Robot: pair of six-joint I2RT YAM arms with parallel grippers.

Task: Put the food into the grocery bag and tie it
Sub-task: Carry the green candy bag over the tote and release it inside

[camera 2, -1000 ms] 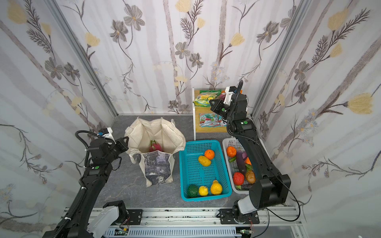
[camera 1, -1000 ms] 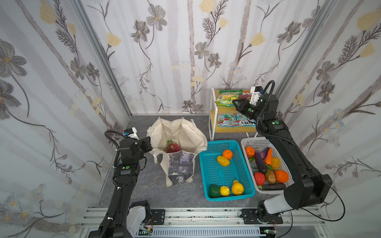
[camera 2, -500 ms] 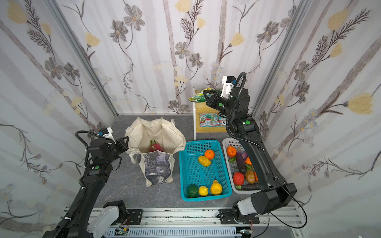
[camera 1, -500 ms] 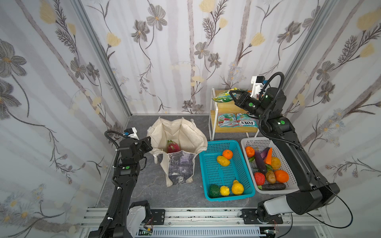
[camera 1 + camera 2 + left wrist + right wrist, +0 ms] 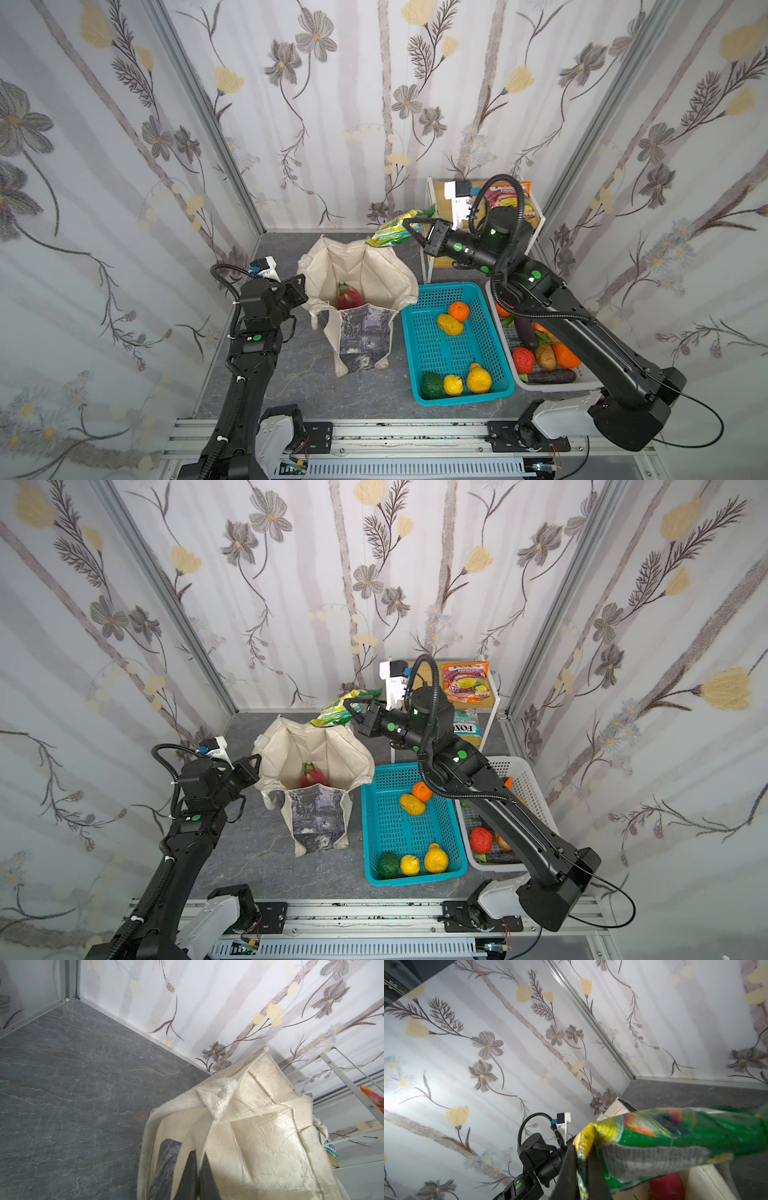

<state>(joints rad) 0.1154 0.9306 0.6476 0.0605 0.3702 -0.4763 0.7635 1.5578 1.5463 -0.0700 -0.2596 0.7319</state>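
The grocery bag (image 5: 374,266) (image 5: 324,746), a cream canvas tote with a dark printed panel, stands open on the grey floor. A pink dragon fruit (image 5: 347,297) (image 5: 666,1186) lies inside it. My left gripper (image 5: 301,287) (image 5: 198,1159) is shut on the bag's left rim and holds the cloth between its fingers. My right gripper (image 5: 409,226) (image 5: 581,1157) is shut on the edge of a green and yellow snack packet (image 5: 388,232) (image 5: 332,715) (image 5: 675,1142). The packet hangs just above the bag's far rim.
A teal basket (image 5: 432,340) with several fruits stands right of the bag. A white basket (image 5: 557,385) of vegetables sits beyond it, partly under my right arm. A white shelf (image 5: 492,712) at the back right holds an orange packet (image 5: 467,683) and another below.
My right arm has swung left from the shelf, carrying the green packet over to the bag's far rim. The left gripper and the bag have not moved.
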